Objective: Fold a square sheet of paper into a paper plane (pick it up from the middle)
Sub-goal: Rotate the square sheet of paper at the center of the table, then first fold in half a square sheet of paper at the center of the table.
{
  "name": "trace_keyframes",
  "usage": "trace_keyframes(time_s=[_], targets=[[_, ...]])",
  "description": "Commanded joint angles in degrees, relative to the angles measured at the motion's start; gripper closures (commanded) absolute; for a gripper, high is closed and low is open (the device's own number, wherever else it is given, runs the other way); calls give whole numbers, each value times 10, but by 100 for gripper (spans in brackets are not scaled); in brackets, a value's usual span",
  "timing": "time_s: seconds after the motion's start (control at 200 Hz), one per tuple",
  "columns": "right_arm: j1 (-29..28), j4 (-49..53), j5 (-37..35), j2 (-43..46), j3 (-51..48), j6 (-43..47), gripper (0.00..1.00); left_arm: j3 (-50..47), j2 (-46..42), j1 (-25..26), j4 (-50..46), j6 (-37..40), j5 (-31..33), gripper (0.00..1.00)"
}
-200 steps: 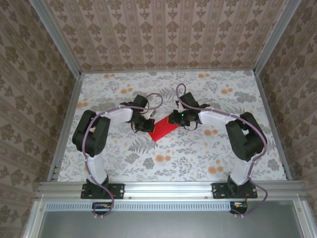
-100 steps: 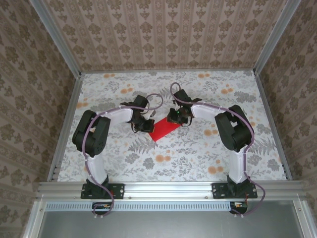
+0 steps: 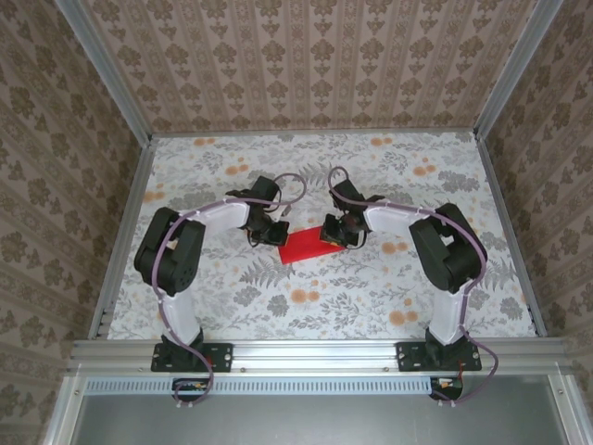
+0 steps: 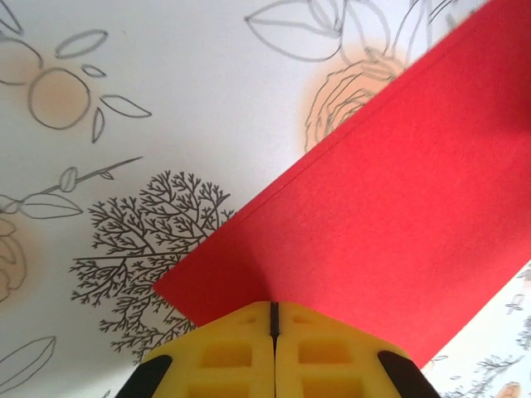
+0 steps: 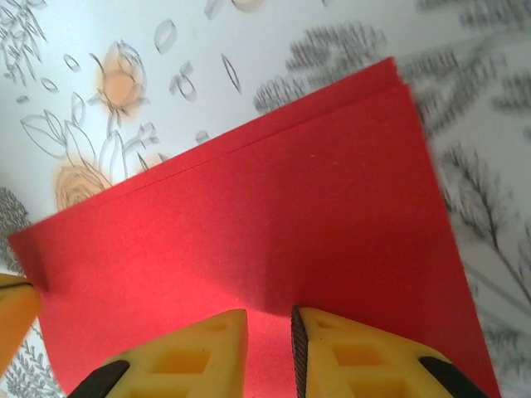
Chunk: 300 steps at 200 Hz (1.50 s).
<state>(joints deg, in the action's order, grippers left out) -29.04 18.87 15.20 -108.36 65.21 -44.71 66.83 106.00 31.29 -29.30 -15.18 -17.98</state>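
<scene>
The red sheet of paper (image 3: 306,246) lies flat on the flowered counter (image 3: 371,297), between the two grippers and touching both. The left gripper (image 3: 275,235) stands at the paper's left end, the right gripper (image 3: 335,234) at its right end, and the two arms curve in toward each other from either side. In the left wrist view the left gripper's (image 4: 274,308) yellow fingers (image 4: 228,352) are closed tight, with only a thin dark line between them. Their tips sit on the paper's (image 4: 390,207) near edge, just right of a corner, and the red stretches away ahead of the gripper and to its right. Whether these tips pinch the edge or merely press it down is hard to tell from this close. In the right wrist view the right gripper (image 5: 270,319) is held slightly open. Its jaws stand a narrow gap apart over the paper (image 5: 274,191), and red shows through the gap. The paper spreads ahead of this gripper and to both sides. Its far edge shows as two lines running close together, so the paper is doubled over there. At the far left of this gripper a yellow fingertip (image 5: 12,308) of the left gripper touches the paper's left corner. Beyond the paper, bare counter (image 5: 83,50) shows ahead of the gripper.
</scene>
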Motion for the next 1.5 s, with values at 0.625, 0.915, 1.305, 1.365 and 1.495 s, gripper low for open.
trace_keyframes(time_s=[0.625, 0.915, 1.305, 1.365, 1.495], targets=[[-65, -283, 19, 91, -189, -149, 94, -155, -76, 97, 259, -297, -34, 100], [-78, -282, 11, 79, -190, -162, 96, -159, -60, 96, 258, -304, -31, 100], [-81, -287, 5, 61, -208, -173, 97, -160, -54, 92, 248, -298, -33, 100], [-81, -289, 4, 58, -209, -173, 98, -161, -57, 92, 248, -298, -35, 100], [-82, -294, 4, 56, -213, -171, 98, -165, -69, 90, 241, -284, -45, 100]])
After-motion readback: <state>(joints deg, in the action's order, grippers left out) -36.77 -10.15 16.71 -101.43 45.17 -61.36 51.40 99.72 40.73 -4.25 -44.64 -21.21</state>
